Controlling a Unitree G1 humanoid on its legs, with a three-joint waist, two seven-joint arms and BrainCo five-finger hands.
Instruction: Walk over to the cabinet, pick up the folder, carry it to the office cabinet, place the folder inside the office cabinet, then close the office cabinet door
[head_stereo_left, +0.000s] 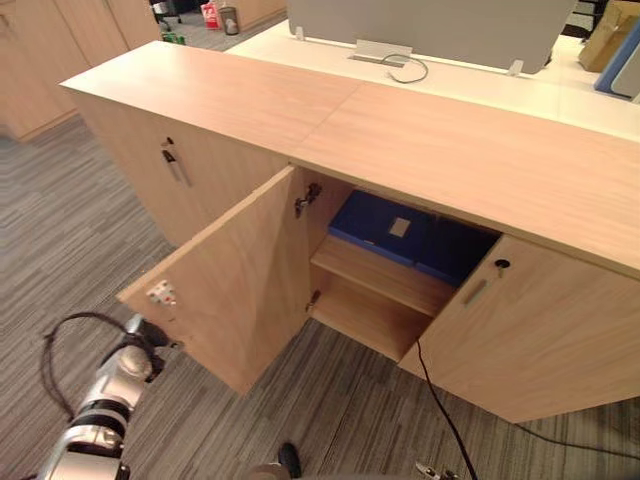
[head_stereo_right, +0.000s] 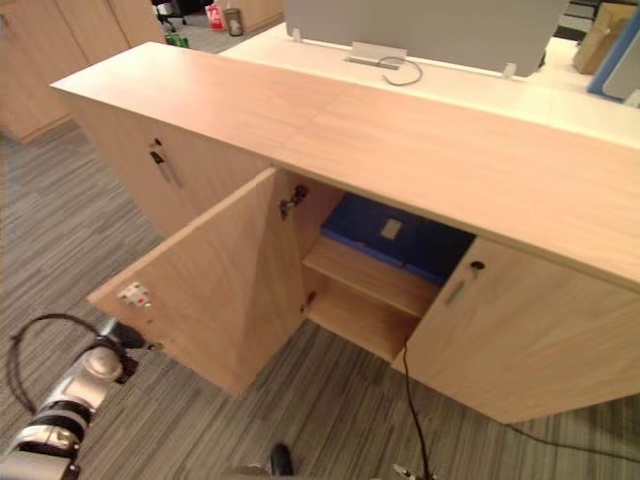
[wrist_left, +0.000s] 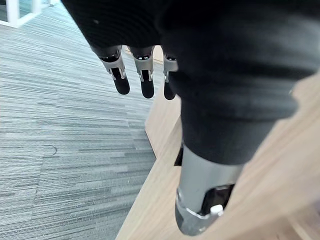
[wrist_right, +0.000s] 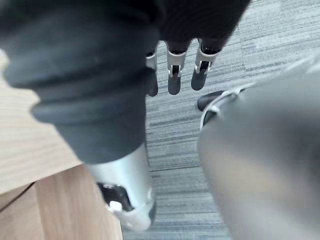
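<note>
Holds nothing in left hand (wrist_left: 142, 62) or right hand (wrist_right: 175, 65), fingers straight, with flat blue folder (head_stereo_left: 385, 228) shelved inside open light-wood office cabinet (head_stereo_left: 450, 150).

Matt wood-grain office cabinet (head_stereo_left: 480, 150), smooth plastic folder (head_stereo_left: 365, 220), ribbed carpet (head_stereo_left: 60, 230)

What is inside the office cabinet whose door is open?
A blue folder lies on the upper shelf; the lower shelf looks bare. The cabinet top and the right door hide the rest of the inside.
</note>
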